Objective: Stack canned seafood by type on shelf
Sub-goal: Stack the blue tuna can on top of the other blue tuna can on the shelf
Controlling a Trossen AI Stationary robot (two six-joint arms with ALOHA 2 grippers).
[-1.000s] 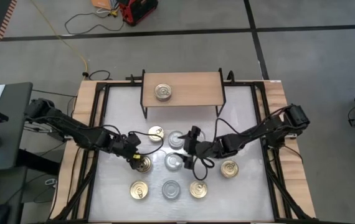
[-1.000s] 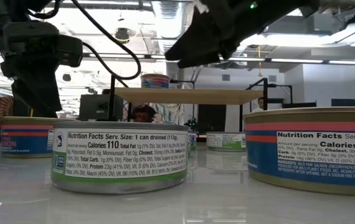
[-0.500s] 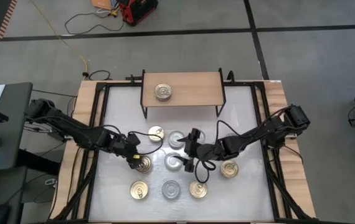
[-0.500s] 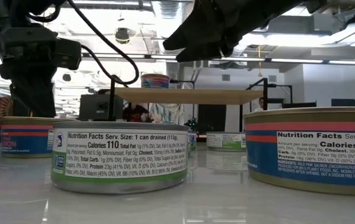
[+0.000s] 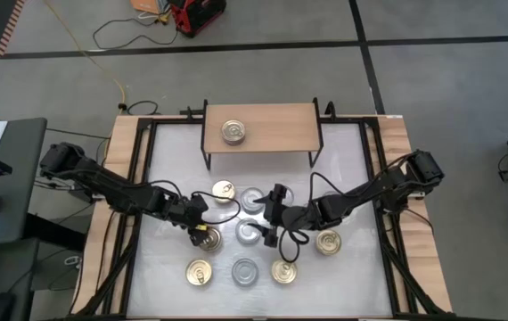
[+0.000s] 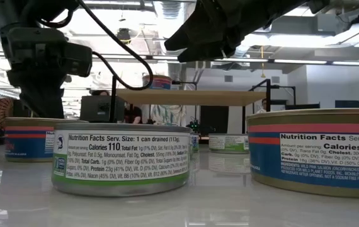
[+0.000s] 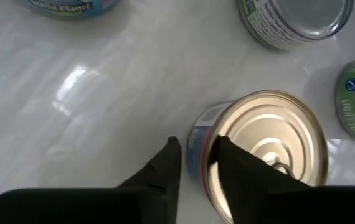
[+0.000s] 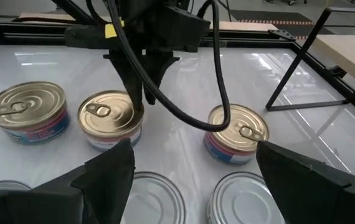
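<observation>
Gold-topped can [image 7: 271, 158] has its rim between the left hand's [image 7: 193, 163] closing fingers.

White bench [image 5: 352, 169] with wood edging, bearing the low light-wood shelf [image 5: 276, 125] on black legs, well beyond both pairs of fingers, one tin [image 5: 233, 132] on its board. Directly on the bench, nine more tins: a gold-topped tin [image 7: 271, 149] right at the left fingers [image 7: 165, 168], two silver-topped tins [image 5: 249, 232] between those and the right fingers [image 8: 109, 171]. Remaining six spread around both pairs of fingers, none touching another.
</observation>
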